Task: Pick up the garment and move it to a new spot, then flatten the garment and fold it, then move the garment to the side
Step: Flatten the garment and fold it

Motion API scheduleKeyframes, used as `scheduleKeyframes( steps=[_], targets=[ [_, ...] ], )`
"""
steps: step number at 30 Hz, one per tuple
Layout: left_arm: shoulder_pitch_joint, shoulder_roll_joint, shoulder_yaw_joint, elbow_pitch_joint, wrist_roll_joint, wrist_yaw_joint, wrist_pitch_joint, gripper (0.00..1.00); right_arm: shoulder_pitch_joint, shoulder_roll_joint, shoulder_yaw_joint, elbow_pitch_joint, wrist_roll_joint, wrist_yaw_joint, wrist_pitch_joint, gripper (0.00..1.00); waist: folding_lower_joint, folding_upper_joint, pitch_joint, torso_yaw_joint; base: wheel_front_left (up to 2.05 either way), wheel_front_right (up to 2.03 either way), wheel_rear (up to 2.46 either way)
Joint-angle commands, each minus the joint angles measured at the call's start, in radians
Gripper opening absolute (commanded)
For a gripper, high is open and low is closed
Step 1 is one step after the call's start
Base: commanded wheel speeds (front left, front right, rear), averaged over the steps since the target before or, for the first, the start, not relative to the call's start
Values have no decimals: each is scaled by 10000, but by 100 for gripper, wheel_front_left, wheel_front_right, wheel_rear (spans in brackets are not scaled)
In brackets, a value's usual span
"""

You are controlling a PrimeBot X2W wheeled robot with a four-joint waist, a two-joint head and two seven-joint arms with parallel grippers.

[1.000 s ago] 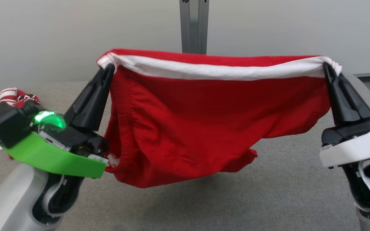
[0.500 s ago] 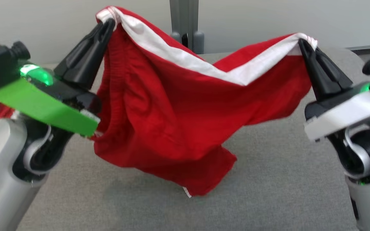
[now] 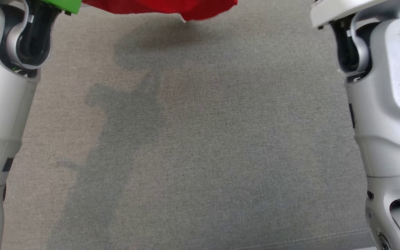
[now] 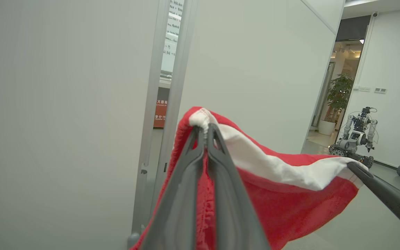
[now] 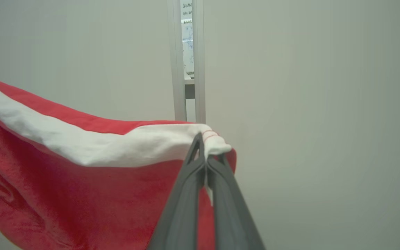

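While left pincer [image 4: 205,130] and right pincer [image 5: 206,152] clench garment [image 5: 82,194] | head view tilted downward since

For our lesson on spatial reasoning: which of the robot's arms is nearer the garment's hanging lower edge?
Left. The garment's lower edge hangs right beside the left arm's green wrist cover; the right arm stands apart across bare grey surface.

open grey surface [image 3: 200,139] under hanging garment [image 3: 158,7]
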Motion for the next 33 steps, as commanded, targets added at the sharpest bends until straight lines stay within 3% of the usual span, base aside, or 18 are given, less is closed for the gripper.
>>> scheduleKeyframes(
  steps=[1,7,13,16,25,33],
  targets=[
    [240,-4,-122,250,-49,-91,-151,0,201,84,191,301,-91,-3,-260,0,0,0,665,-383,0,0,0],
    [1701,-10,-505,858,-452,-223,-935,0,1358,215,982,1398,308,-5,-1128,0,0,0,918,-383,0,0,0],
    [4054,267,-652,-199,-908,-222,-1346,0,2947,158,1408,1336,741,-5,-1558,0,0,0,566,-230,0,0,0],
    [5153,265,-229,-889,-813,-224,-1410,0,3792,80,1405,975,886,-5,-1626,0,0,0,191,-74,0,0,0],
    [8711,-488,800,-3033,604,-182,-1394,0,6906,-130,867,-1104,634,-5,-1586,0,0,0,-1624,286,0,0,0],
    [11640,-546,1057,-4858,411,456,-1380,0,9877,138,161,-4403,-9,-5,-376,0,0,0,-2807,195,0,0,0]
  ],
)
